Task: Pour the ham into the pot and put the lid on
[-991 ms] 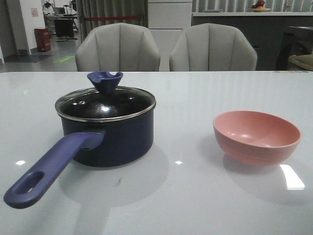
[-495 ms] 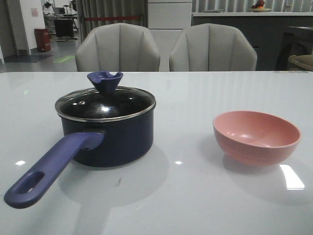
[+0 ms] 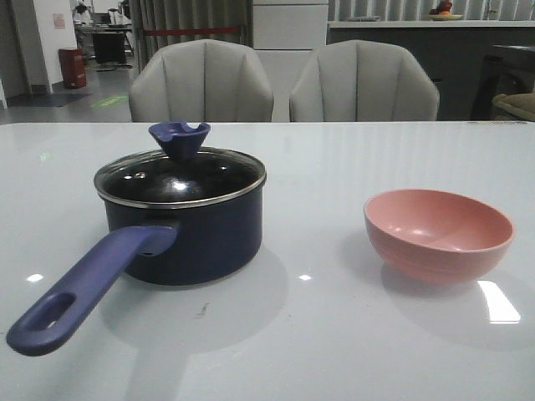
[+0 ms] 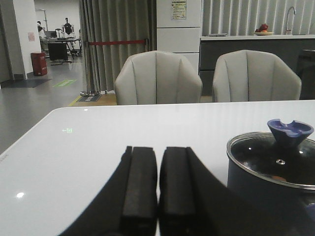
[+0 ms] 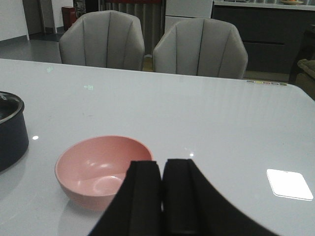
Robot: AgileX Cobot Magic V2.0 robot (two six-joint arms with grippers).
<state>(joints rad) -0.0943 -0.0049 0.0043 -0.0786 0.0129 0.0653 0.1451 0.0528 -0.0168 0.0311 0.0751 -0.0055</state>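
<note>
No text can be read anywhere: a green-and-white notice (image 4: 178, 9) hangs on the white panel far beyond the left claw (image 4: 157, 196), its print too small to make out, and the pot, lid and bowl carry no lettering.

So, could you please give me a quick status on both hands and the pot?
Left hand shut, empty. Right hand shut, empty. Lid on pot; pink bowl empty, no ham visible. Nothing in the way.
</note>
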